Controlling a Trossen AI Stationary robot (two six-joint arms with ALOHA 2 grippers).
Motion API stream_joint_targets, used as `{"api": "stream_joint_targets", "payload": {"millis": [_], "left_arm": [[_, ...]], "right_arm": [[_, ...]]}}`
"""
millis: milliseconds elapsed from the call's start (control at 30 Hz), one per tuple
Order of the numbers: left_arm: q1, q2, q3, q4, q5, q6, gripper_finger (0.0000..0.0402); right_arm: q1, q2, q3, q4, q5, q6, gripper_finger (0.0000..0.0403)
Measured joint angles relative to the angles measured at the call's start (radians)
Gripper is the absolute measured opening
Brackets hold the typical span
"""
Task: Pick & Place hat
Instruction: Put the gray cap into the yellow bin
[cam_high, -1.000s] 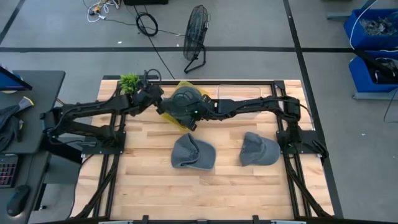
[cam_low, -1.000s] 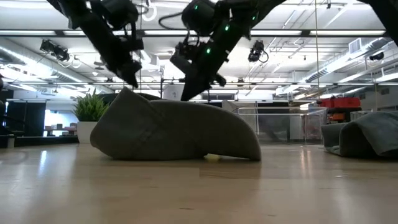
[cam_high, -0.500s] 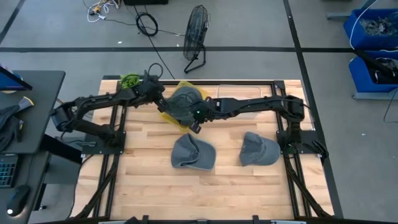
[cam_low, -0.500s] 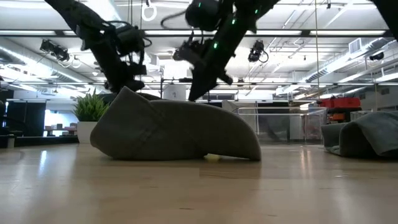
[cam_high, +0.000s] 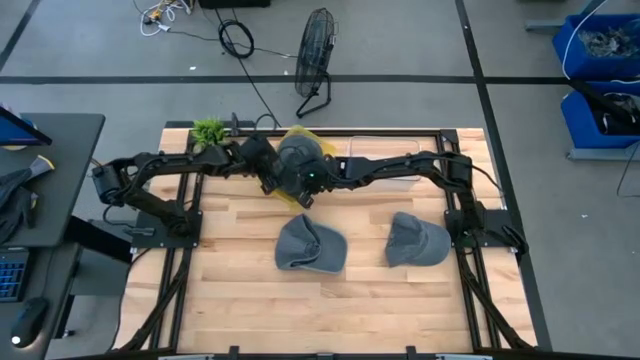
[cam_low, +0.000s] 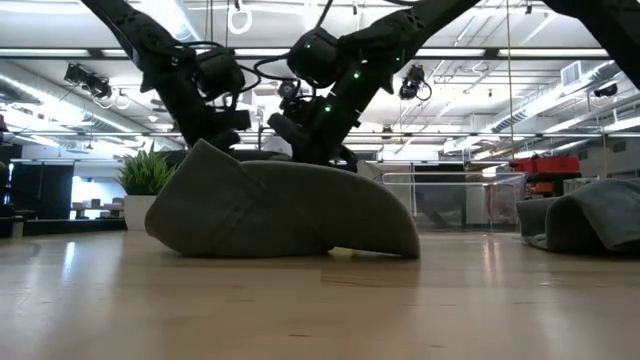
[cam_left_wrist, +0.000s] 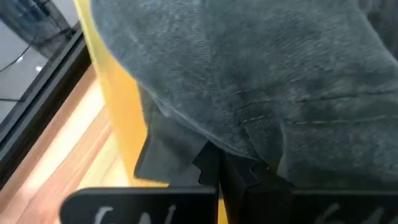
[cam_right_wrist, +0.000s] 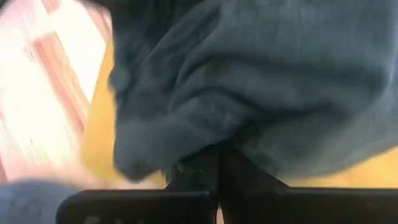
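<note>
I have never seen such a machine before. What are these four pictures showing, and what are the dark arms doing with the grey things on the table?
This is a robot with two dark jointed arms at a wooden table. One picture looks straight down from above, one looks level across the table top, and two come from cameras on the arms' wrists.

Three grey hats are on the table. Two lie in the open: one in the middle and one to its right. The third hat sits on a yellow sheet at the far edge, near a small green plant.

Both arms meet at that third hat. The left end effector and the right end effector each look shut on its fabric, as the wrist views suggest: dark fingers pressed together into grey cloth.
</note>
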Motion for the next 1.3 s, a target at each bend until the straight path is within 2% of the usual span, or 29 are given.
{"api": "stream_joint_targets", "payload": {"millis": [167, 400, 533, 733, 933, 1033, 1200, 1300], "left_arm": [[0.017, 0.050, 0.000, 0.007, 0.014, 0.003, 0.0002], [0.068, 0.193, 0.007, 0.024, 0.030, 0.005, 0.0002], [0.073, 0.203, 0.008, 0.021, 0.032, 0.012, 0.0002], [0.029, 0.040, 0.020, -0.081, -0.001, -0.013, 0.0002], [-0.045, -0.153, 0.091, -0.234, -0.126, -0.007, 0.0002], [-0.073, -0.220, 0.113, -0.254, -0.141, -0.002, 0.0002], [-0.100, -0.243, 0.118, -0.203, -0.140, -0.002, 0.0002], [-0.091, -0.200, 0.119, -0.172, -0.141, -0.003, 0.0002]], "right_arm": [[-0.015, 0.000, 0.000, 0.009, -0.034, 0.011, 0.0000], [-0.013, 0.008, 0.002, 0.009, -0.035, 0.018, 0.0000], [-0.014, 0.033, 0.006, -0.007, -0.064, 0.031, 0.0000], [-0.020, 0.039, 0.004, -0.018, -0.083, 0.035, 0.0000], [-0.046, 0.050, 0.003, -0.021, -0.096, 0.091, 0.0000], [-0.051, 0.058, 0.003, -0.030, -0.100, 0.105, 0.0000], [-0.051, 0.068, 0.005, -0.030, -0.122, 0.103, 0.0000], [-0.042, 0.057, 0.003, -0.043, -0.130, 0.066, 0.0000]]}}
